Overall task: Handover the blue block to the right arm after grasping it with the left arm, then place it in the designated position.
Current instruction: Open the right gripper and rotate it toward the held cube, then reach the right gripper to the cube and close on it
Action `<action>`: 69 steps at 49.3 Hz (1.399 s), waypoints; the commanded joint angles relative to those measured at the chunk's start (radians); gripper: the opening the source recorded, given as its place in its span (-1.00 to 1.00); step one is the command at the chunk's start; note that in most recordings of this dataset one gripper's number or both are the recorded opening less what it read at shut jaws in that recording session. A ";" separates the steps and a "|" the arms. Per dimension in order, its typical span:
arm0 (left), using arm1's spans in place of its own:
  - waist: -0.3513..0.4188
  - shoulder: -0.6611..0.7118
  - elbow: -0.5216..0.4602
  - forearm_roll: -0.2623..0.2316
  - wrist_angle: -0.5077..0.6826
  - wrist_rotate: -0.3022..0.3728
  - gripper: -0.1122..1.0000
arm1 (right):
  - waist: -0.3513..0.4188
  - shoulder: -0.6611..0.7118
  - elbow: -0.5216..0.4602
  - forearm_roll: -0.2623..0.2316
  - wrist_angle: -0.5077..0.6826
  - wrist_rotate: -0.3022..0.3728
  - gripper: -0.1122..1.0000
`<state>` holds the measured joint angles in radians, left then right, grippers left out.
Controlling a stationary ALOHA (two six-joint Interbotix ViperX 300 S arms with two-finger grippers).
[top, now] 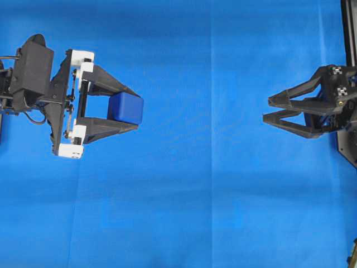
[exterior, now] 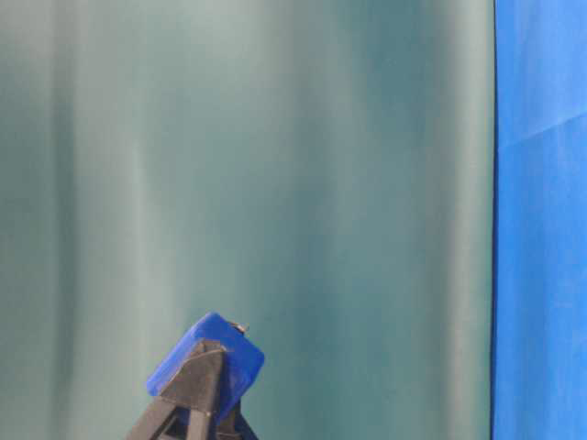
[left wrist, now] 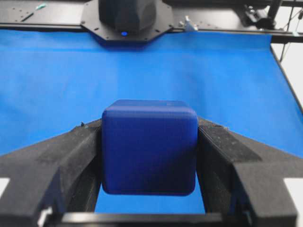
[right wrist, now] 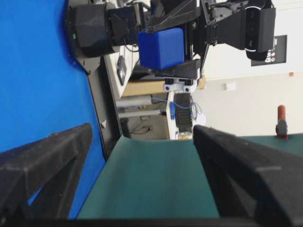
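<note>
**Blue block: mid-air transfer to the right arm**

The blue block [top: 126,108] sits clamped between the two black fingers of the left gripper [top: 129,106], raised clear of the blue cloth [top: 184,212]. In the left wrist view the fingers press flat against two opposite side faces, and the top, front and bottom faces stay exposed. The table-level view shows the block tilted, one corner uppermost.

The right gripper [top: 266,109] stands well apart from the block, on the opposite side of the cloth, its fingers spread wide and its tips pointing toward the block. It carries nothing.

Procedure for the step in hand, as judged from this layout:

1. Hold the left arm steady; keep its clamp as it is.
2. Bring the right gripper in along the line between the two tips, keeping the fingers fully spread.
3. Align the right fingers to the free faces, turned crosswise to the left fingers, so the four fingers do not collide.
4. Seat the block deep between the right fingers before closing.
5. Close the right fingers first; release the left fingers only afterward.

Caution: the block's rounded edges and tilted pose favour slipping if contact lands near a corner. The designated position is not identifiable in any view.
</note>
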<state>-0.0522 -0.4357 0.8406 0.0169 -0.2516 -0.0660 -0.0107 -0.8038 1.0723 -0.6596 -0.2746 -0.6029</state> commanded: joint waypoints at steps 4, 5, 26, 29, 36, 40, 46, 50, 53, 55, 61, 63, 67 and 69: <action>0.002 -0.015 -0.012 -0.003 -0.011 -0.002 0.07 | 0.002 0.061 -0.061 0.000 -0.025 0.002 0.92; 0.002 -0.017 -0.012 -0.002 -0.011 -0.003 0.07 | 0.002 0.072 -0.069 0.000 -0.025 0.002 0.92; 0.002 -0.015 -0.012 -0.003 -0.008 -0.003 0.07 | 0.002 0.318 -0.264 0.000 -0.044 0.002 0.92; 0.002 -0.017 -0.011 -0.003 -0.008 -0.003 0.07 | 0.002 0.365 -0.305 0.002 -0.049 0.002 0.92; 0.005 -0.017 -0.011 -0.003 -0.008 -0.003 0.07 | 0.002 0.463 -0.388 0.000 -0.052 0.002 0.92; 0.002 -0.017 -0.011 -0.003 -0.008 -0.003 0.07 | 0.002 0.517 -0.436 0.002 -0.051 0.002 0.92; 0.005 -0.017 -0.011 -0.003 -0.008 -0.003 0.07 | 0.002 0.588 -0.506 0.002 -0.046 0.002 0.92; 0.005 -0.017 -0.012 -0.003 -0.008 -0.003 0.07 | 0.002 0.630 -0.554 0.000 -0.037 0.003 0.92; 0.005 -0.015 -0.012 -0.003 -0.008 -0.003 0.07 | 0.002 0.658 -0.586 0.002 -0.025 0.003 0.92; 0.005 -0.015 -0.012 -0.003 -0.006 -0.003 0.07 | 0.002 0.675 -0.606 0.000 -0.015 0.005 0.92; 0.005 -0.015 -0.012 -0.003 -0.006 -0.003 0.07 | 0.002 0.719 -0.657 0.002 0.011 0.006 0.92; 0.005 -0.015 -0.012 -0.003 -0.006 -0.003 0.07 | 0.002 0.732 -0.670 0.002 0.018 0.006 0.92; 0.005 -0.015 -0.012 -0.003 -0.006 -0.003 0.07 | 0.002 0.756 -0.695 0.002 0.026 0.006 0.92; 0.005 -0.015 -0.012 -0.003 -0.006 -0.003 0.07 | 0.002 0.762 -0.703 0.002 0.026 0.006 0.92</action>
<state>-0.0506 -0.4357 0.8406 0.0153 -0.2516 -0.0675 -0.0107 -0.0430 0.4111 -0.6611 -0.2485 -0.5998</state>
